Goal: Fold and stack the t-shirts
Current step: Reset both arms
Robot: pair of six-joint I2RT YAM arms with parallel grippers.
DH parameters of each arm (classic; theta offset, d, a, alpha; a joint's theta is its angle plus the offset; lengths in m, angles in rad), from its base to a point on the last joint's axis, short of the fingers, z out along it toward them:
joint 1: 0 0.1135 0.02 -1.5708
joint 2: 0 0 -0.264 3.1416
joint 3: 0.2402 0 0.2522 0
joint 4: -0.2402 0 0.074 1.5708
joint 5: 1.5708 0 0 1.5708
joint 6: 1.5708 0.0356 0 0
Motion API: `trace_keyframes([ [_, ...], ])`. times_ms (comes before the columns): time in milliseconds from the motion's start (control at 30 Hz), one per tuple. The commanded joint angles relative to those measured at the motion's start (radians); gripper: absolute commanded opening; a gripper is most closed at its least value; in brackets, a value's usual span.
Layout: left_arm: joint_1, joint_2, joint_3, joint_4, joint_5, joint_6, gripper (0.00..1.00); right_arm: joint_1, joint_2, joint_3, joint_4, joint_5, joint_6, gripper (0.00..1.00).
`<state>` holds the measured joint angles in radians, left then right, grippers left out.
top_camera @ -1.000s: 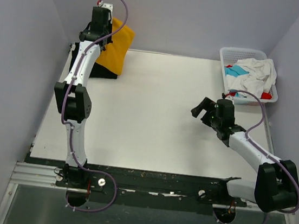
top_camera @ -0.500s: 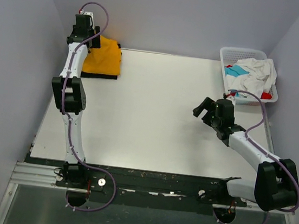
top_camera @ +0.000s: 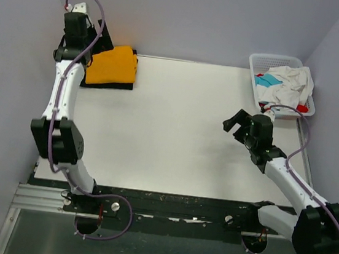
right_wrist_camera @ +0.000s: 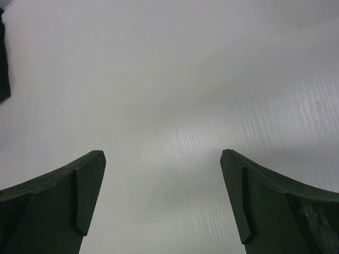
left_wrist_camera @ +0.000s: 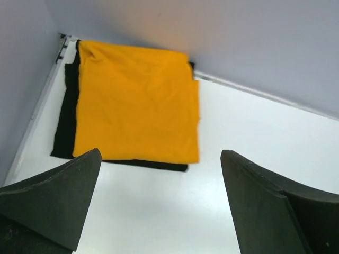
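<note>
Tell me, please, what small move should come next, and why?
Probably the right arm, jaws open and empty, should swing toward the white plastic lattice basket: the folded mustard-orange t-shirt already lies on the folded black t-shirt, and crumpled white cloth waits in the basket.

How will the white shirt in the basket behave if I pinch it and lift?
Probably floppy: the white shirt lies crumpled, so it should drape and unfurl. It may drag along the teal shirt lying against it. The basket looks light and could shift.
</note>
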<state>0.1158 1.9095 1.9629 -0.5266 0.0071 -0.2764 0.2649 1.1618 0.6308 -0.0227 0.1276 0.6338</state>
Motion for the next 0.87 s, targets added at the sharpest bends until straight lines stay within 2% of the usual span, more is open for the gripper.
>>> trace_keyframes([
  [0, -0.061, -0.423, -0.432, 0.205, 0.175, -0.198, 0.99, -0.002, -0.129, -0.059, -0.098, 0.018, 0.031, 1.00],
  [133, -0.218, -0.721, -0.831, 0.262, 0.005, -0.239, 0.99, -0.003, -0.264, -0.120, -0.158, 0.039, 0.049, 1.00],
  [233, -0.336, -0.904, -1.112, 0.293, -0.035, -0.292, 0.99, -0.004, -0.366, -0.163, -0.184, 0.045, 0.056, 1.00],
  [333, -0.452, -1.087, -1.335, 0.293, -0.125, -0.375, 0.98, -0.002, -0.460, -0.188, -0.229, 0.089, 0.060, 1.00],
  [400, -0.481, -1.187, -1.452, 0.290, -0.159, -0.450, 0.99, -0.004, -0.520, -0.210, -0.246, 0.144, 0.074, 1.00],
  [467, -0.485, -1.248, -1.494, 0.285, -0.167, -0.471, 0.98, -0.003, -0.568, -0.238, -0.242, 0.207, 0.109, 1.00],
  [567, -0.492, -1.268, -1.460, 0.240, -0.171, -0.460, 0.98, -0.003, -0.611, -0.258, -0.229, 0.225, 0.101, 1.00],
  [833, -0.492, -1.203, -1.455, 0.287, -0.143, -0.440, 0.99, -0.003, -0.618, -0.237, -0.267, 0.277, 0.095, 1.00],
])
